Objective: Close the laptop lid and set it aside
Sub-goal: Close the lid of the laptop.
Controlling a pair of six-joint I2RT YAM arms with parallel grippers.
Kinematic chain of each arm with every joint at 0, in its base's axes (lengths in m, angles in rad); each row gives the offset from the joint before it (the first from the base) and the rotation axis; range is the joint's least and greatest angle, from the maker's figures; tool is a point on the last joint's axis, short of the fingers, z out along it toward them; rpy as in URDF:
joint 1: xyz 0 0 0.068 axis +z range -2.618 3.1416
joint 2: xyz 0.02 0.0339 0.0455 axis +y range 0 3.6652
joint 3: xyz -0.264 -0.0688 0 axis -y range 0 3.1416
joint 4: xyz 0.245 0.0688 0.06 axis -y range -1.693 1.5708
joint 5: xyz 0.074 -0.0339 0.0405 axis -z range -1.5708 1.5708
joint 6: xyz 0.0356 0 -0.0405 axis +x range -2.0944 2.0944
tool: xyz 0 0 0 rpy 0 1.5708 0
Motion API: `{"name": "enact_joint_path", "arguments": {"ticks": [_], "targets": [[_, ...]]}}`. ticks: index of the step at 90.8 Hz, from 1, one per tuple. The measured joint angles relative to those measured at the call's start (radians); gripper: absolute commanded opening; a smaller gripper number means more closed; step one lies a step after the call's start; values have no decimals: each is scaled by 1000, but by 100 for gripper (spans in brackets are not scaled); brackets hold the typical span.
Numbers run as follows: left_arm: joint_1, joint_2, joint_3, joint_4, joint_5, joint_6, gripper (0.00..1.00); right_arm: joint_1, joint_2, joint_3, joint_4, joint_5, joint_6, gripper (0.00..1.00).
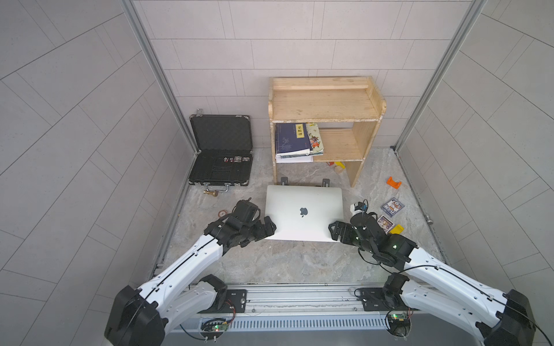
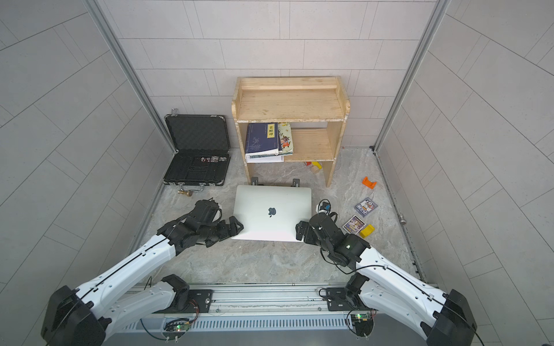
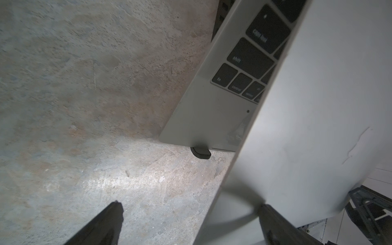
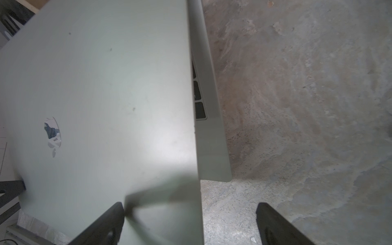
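Shelf: the wooden shelf unit stands at the back wall, and its legs come down just beyond your laptop's far edge.
Laptop: the laptop sits mid-table between your two arms, propped on the folding stand.
Lid: the laptop lid faces logo-up and is tilted low over the base. The wrist views show the keyboard under it, so it is not shut.
Briefcase: the open black briefcase lies on the far left, apart from the laptop.
Books: a stack of books fills the shelf's left half.
Left gripper: your left gripper is at the lid's near left corner. Its fingers are spread wide across the lid's edge and clamp nothing.
Right gripper: your right gripper is at the near right corner, equally wide and holding nothing.
Stand: the folding stand shows two black feet past the far edge.
Cards: two card packs lie just right of your right arm.
Small bits: an orange clip and a yellow block lie on the right, and a brass piece lies by the briefcase.
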Motion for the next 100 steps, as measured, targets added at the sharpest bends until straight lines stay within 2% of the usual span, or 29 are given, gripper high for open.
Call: {"name": "enact_joint_path", "arguments": {"ticks": [100], "targets": [[0, 179, 36, 68, -43, 38, 100, -85, 174, -3, 113, -71, -65, 100]]}}
